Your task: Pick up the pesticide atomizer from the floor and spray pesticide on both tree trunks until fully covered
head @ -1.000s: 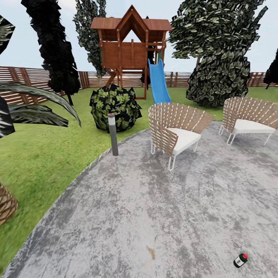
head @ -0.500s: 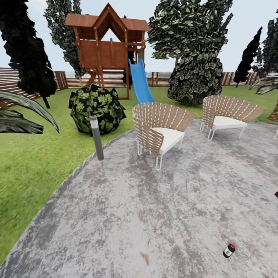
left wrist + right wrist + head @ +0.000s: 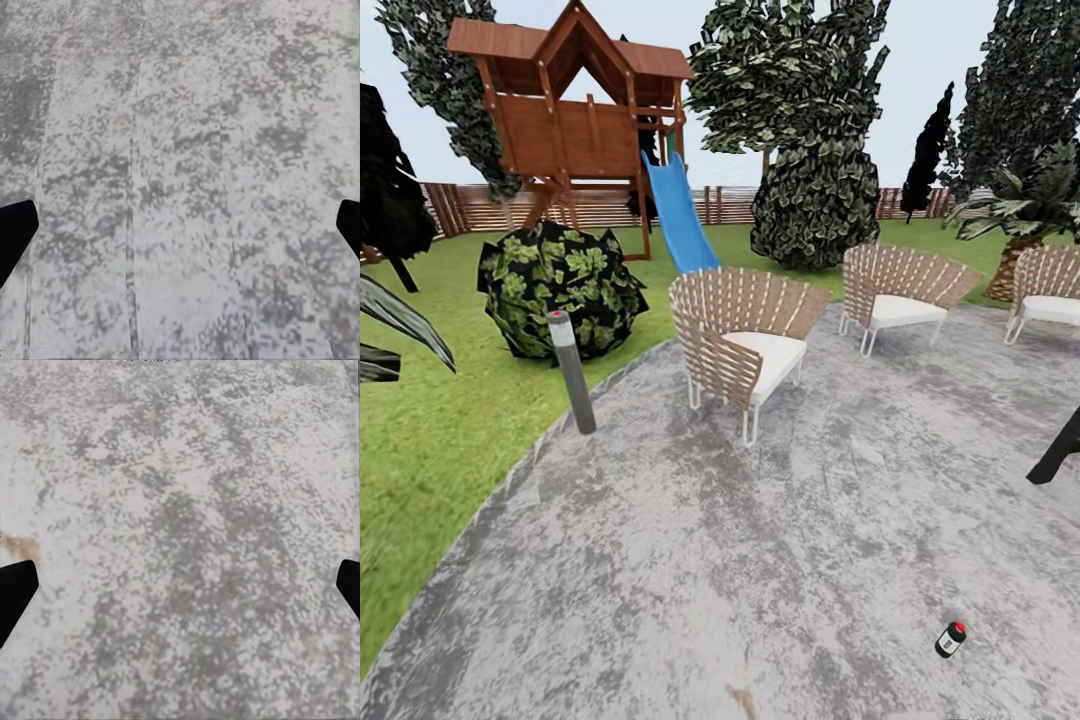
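The pesticide atomizer [image 3: 950,639] is a small bottle with a red top and a dark-and-white body. It stands upright on the grey paving, low and to the right in the head view. The trees are in view. In the left wrist view my left gripper [image 3: 180,232] is open, its black fingertips [image 3: 15,229] far apart over bare paving. My right gripper [image 3: 180,592] is open too, its fingertips [image 3: 15,589] spread over mottled paving with nothing between them.
Three slatted chairs stand on the paving: one ahead [image 3: 740,335], one further back [image 3: 900,290], one at the right edge [image 3: 1050,290]. A grey bollard [image 3: 572,372] marks the lawn edge beside a bush [image 3: 560,290]. A wooden playhouse [image 3: 575,110] with a blue slide [image 3: 678,215] stands behind. A black slanted bar [image 3: 1055,455] shows at the right.
The head camera has turned to the right, so the whole scene slid left in the picture. A third chair, a palm and the black bar came into view. The atomizer still stands on the paving.
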`<state>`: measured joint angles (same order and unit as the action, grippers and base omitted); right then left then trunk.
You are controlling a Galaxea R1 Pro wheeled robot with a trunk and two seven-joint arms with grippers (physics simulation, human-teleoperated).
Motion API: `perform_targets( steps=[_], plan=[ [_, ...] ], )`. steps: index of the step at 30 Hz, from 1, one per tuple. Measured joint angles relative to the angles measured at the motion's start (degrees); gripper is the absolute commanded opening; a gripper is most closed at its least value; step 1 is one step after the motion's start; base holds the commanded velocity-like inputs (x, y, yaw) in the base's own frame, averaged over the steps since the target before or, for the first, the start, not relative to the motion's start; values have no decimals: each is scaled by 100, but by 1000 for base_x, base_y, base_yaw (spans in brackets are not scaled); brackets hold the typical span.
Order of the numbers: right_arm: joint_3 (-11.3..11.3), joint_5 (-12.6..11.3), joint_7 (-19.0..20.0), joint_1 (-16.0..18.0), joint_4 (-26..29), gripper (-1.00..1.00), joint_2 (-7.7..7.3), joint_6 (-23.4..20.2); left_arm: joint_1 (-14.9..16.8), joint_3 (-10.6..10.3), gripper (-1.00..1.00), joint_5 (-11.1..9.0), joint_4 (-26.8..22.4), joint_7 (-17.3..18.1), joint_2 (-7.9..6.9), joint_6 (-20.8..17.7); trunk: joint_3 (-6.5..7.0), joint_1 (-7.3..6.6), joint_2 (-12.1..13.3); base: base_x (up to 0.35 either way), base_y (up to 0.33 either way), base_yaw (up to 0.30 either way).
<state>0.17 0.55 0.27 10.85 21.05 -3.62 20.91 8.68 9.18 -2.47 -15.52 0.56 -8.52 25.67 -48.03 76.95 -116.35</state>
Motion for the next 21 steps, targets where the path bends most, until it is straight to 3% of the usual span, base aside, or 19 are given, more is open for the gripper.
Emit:
perform_targets(
  steps=[11,21],
  plan=[
    [0,-1,-3,0,0,100,2,0,0,0,100,2,0,0,0,0,0,0,0,171,288,-287],
    [0,-2,1,0,7,100,-1,0,1,-2,100,7,2,5,0,-1,0,2,0,23,32,-287]
  ],
)
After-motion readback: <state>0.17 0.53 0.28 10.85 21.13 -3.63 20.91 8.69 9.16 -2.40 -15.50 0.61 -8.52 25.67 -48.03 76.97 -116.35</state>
